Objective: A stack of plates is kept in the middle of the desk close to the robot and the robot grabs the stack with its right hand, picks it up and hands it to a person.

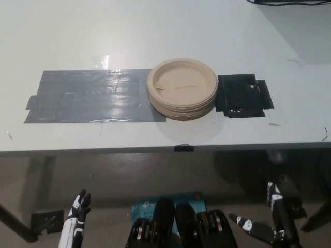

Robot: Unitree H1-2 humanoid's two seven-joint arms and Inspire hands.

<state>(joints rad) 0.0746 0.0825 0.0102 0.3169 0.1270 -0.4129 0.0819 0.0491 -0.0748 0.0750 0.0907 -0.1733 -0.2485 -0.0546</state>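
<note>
The stack of plates [182, 89] lies on the white desk [155, 31], in the middle and near the front edge. It is far above both hands in the head view, well apart from any fingers. The plates are beige and round, piled flat one on another. The left side of the stack overlaps the end of a wide patch of grey tape [88, 96]; just beside its right side there is a smaller patch of black tape [243, 96].

The white left hand [76, 214] hangs low, under the desk edge, at the left of the stack and far from it. Its fingers point up and are spread, holding nothing. The black right hand [271, 219] is also under the desk edge, at the right and below the stack. Its fingers are apart and released, not touching any thing
</note>
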